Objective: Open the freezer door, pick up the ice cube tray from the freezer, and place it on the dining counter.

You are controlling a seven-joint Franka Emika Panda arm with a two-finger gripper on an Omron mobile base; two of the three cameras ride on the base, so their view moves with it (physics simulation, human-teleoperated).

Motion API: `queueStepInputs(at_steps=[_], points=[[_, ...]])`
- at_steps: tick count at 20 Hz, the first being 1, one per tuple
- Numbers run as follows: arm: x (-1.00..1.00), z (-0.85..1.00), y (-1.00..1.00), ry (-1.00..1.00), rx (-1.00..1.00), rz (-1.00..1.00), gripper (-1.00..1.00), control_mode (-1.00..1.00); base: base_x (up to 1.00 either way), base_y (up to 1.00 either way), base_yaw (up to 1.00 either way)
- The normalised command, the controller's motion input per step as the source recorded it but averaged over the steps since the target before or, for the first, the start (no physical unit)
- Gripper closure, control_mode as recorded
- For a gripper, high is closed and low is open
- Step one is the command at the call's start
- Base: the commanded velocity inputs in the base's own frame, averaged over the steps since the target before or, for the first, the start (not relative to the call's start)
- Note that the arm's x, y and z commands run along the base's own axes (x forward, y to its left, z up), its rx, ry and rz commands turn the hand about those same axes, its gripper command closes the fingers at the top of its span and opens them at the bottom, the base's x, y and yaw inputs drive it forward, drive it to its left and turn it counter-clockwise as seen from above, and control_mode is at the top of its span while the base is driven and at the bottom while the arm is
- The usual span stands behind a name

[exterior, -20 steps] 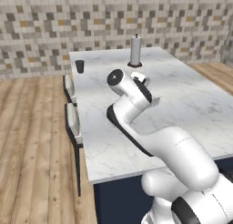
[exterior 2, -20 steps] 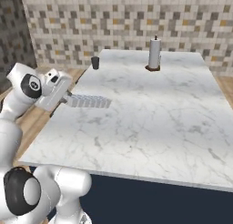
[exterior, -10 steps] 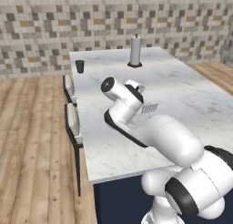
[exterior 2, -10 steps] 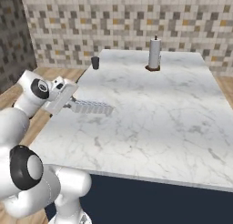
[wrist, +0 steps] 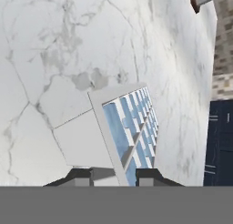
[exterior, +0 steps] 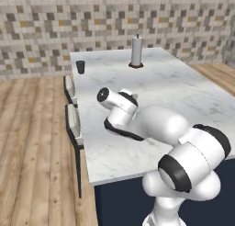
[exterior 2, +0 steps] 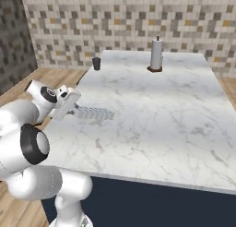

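Note:
The ice cube tray [exterior 2: 95,113], white with pale blue cubes, hangs just above the dining counter [exterior 2: 161,110] near its left edge. My gripper [exterior 2: 73,107] is shut on the tray's near end. In the hand view the ice cube tray [wrist: 129,132] runs away from my gripper [wrist: 113,178], tilted on its side, with one fingertip [wrist: 79,176] on each flank. Below it lies the counter's white veined marble [wrist: 68,45]. Whether the tray touches the marble, I cannot tell. In the left base view my own arm hides the tray above the dining counter [exterior: 183,92].
A paper towel roll [exterior 2: 156,55] stands on a brown base at the counter's far side, also in the left base view [exterior: 136,50]. A small dark cup [exterior 2: 96,63] sits at the far left corner. Stools [exterior: 73,124] line the counter's left side, over wood floor.
The arm has reached further forward and down over the counter. The tray, still gripped, has sunk a little closer to the marble.

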Motion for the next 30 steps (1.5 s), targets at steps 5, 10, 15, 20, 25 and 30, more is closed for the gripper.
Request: queueStepInputs(at_steps=[5, 10, 15, 20, 25, 30], points=[[0.35, -0.37, 0.17, 0.0, 0.0, 0.0, 1.0, -1.0, 0.0, 0.0, 0.0], [0.27, -0.32, 0.14, 0.0, 0.0, 0.0, 1.0, -1.0, 0.0, 0.0, 0.0], [0.11, -0.25, 0.07, 0.0, 0.0, 0.0, 1.0, -1.0, 0.0, 0.0, 0.0], [0.01, -0.21, 0.01, 0.0, 0.0, 0.0, 1.0, -1.0, 0.0, 0.0, 0.0], [0.0, -0.18, 0.0, 0.01, 0.0, 0.0, 1.0, -1.0, 0.0, 0.0, 0.0], [0.0, -0.08, 0.0, 0.02, 0.0, 0.0, 1.0, -1.0, 0.0, 0.0, 0.0]])
